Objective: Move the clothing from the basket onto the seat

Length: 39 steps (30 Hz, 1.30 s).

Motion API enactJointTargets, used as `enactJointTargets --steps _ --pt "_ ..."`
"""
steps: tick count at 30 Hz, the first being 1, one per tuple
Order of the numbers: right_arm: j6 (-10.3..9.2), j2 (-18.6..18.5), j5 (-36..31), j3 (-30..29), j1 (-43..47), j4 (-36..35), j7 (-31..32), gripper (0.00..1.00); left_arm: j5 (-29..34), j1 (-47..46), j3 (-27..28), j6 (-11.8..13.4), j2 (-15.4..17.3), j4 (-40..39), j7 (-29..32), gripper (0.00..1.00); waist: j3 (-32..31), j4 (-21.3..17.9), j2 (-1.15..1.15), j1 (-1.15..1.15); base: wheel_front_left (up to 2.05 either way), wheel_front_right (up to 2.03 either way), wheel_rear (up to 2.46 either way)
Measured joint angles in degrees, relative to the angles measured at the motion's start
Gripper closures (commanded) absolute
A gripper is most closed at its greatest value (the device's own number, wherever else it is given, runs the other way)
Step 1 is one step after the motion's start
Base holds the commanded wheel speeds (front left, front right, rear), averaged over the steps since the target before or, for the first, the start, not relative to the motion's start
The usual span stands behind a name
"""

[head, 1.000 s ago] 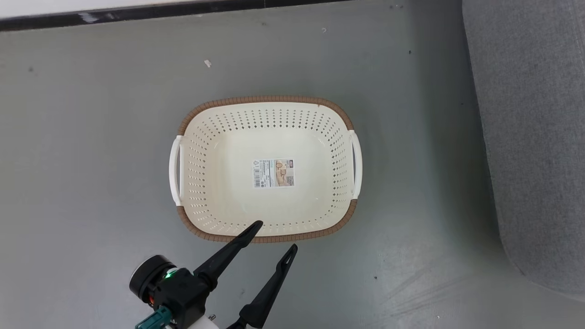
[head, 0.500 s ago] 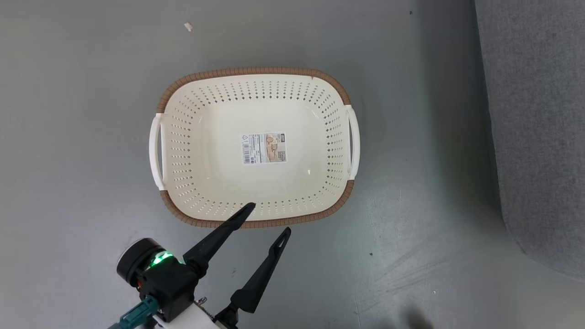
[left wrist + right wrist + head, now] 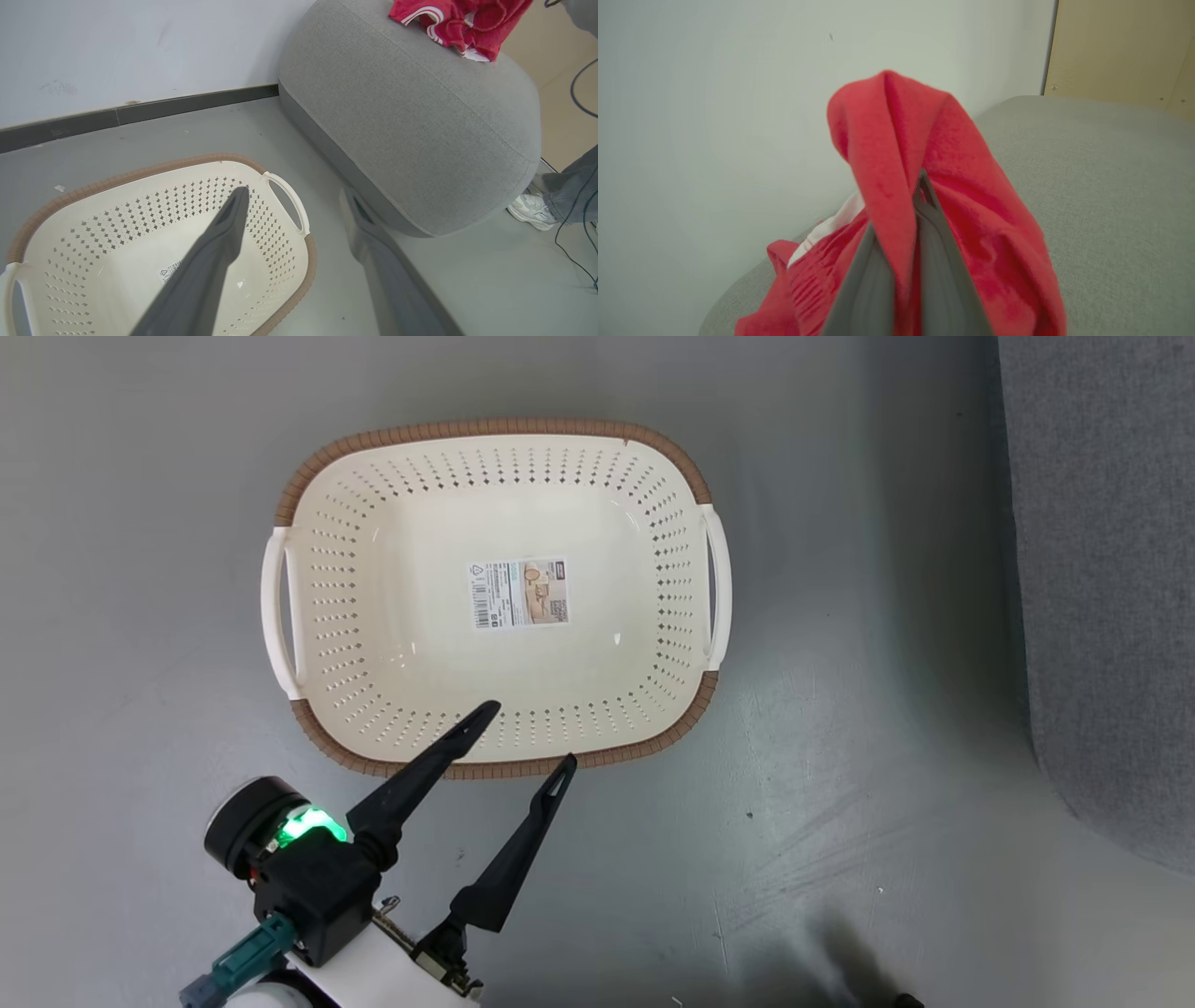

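clothing (image 3: 887, 126): red, crumpled, white trim | right hand (image 3: 919, 186): clamped on it | left hand (image 3: 528, 735): spread apart

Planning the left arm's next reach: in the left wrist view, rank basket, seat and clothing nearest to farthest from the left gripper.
1. basket, just below the left gripper.
2. seat, ahead, to the right.
3. clothing, up on the seat.
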Motion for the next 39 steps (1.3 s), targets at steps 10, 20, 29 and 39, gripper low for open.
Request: enactJointTargets --steps 10,20,29,39 --pt "0.00 2.80 -0.54 -1.24 -0.13 4.09 -2.31 0.13 0.49 -2.10 1.04 -0.01 0.42 0.04 -0.15 0.00 1.74 -1.35 0.00 0.00 0.00 0.00 0.00" --pt "-0.01 3.91 -1.11 2.08 1.92 8.18 -6.91 0.00 0.35 -3.96 1.00 -0.24 -0.47 1.62 -1.68 0.00 0.19 -1.62 0.00 0.00 0.00 0.00 0.00" --pt "0.02 4.63 -0.31 5.46 7.10 11.88 -10.76 0.00 -0.23 -5.23 0.93 -0.53 -2.10 4.15 -3.77 0.00 -2.31 -1.89 0.00 0.00 0.00 0.00 0.00" --pt "0.02 5.60 3.59 8.76 13.96 13.22 -12.87 0.00 -1.24 -5.95 0.85 -0.69 -3.54 8.45 -6.71 0.00 -6.33 -2.16 0.00 0.00 0.00 0.00 0.00"
